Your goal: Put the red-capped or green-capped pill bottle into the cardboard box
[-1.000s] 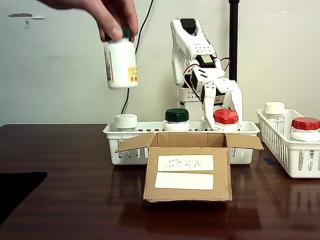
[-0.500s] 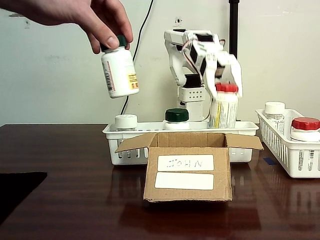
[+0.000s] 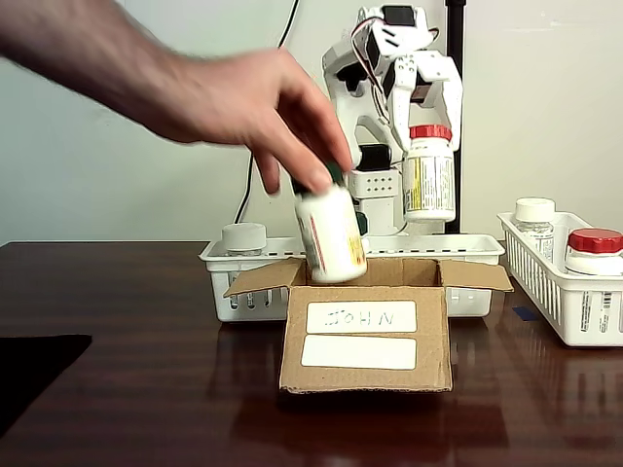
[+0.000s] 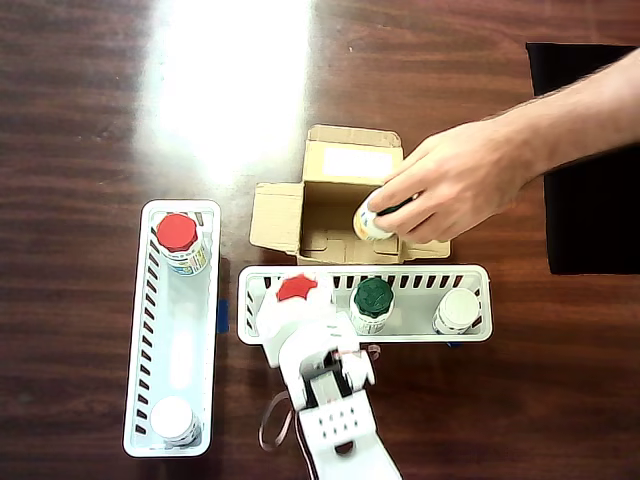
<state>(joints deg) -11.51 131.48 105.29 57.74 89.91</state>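
Six pill bottles show in all. Two are red-capped: one (image 3: pixel 429 175) hangs clamped at its cap in the white pincer (image 3: pixel 429 109), lifted above the right end of the middle white slotted basket (image 3: pixel 477 255); the other (image 3: pixel 595 249) stands in the second basket (image 3: pixel 545 282) by the worktop's (image 3: pixel 136 389) right edge in the fixed view. Two are green-capped: one (image 4: pixel 372 303) stands mid-basket in the overhead view, the other (image 3: pixel 331 232) is tilted, held by a person's hand (image 3: pixel 253 107) over the open top of the cardboard box (image 3: pixel 365 331). Two are white-capped: one (image 3: pixel 244 238) at the middle basket's left end, one (image 3: pixel 534 216) in the side basket. The single box is brown corrugated, flaps spread, with two white labels on its front, and sits just before the middle basket.
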